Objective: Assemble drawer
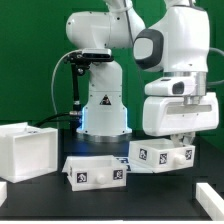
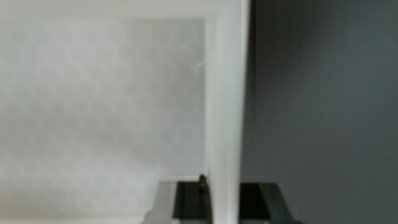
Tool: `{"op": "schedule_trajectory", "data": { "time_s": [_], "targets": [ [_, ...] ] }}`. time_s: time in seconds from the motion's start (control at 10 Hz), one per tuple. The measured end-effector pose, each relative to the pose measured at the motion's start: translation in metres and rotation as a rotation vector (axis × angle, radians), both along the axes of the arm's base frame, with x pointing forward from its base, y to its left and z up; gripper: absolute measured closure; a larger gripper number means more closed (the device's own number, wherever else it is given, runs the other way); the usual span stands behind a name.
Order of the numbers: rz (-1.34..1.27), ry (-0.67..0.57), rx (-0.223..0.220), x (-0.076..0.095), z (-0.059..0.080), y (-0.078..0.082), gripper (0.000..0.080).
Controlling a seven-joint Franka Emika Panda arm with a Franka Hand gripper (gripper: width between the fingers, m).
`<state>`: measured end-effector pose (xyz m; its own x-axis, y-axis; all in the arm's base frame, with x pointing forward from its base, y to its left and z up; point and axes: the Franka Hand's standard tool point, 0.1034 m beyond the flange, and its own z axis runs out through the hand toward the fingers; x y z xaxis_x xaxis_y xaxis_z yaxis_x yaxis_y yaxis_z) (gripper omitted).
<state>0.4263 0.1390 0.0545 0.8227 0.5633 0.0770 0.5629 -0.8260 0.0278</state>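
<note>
My gripper is at the exterior view's right, shut on the wall of a small white tray with square tags on its front. In the wrist view the tray's thin white wall runs straight between my two dark fingers, which close on it from both sides; my gripper is hard against it. I cannot tell whether this tray rests on the black table or hangs just above it. The second small tray lies to its left, nearer the front. The large boxy housing stands at the far left.
The robot's white base stands behind the trays at the table's middle back, with a black cable stand beside it. White pieces show at the front left corner and the front right corner.
</note>
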Motion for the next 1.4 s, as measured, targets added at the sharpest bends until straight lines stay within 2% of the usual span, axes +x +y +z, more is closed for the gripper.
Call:
{"op": "schedule_trajectory", "data": {
  "time_s": [0.5, 0.7, 0.9, 1.3, 1.4],
  "targets": [
    [-0.012, -0.002, 0.012, -0.005, -0.003, 0.004, 0.0761],
    [0.019, -0.004, 0.047, -0.039, -0.021, 0.024, 0.0761],
    [0.023, 0.012, 0.061, -0.059, -0.037, 0.034, 0.0761],
    [0.03, -0.006, 0.069, -0.055, -0.038, 0.03, 0.0761],
    [0.034, -0.006, 0.069, -0.055, -0.038, 0.03, 0.0669]
  ]
}}
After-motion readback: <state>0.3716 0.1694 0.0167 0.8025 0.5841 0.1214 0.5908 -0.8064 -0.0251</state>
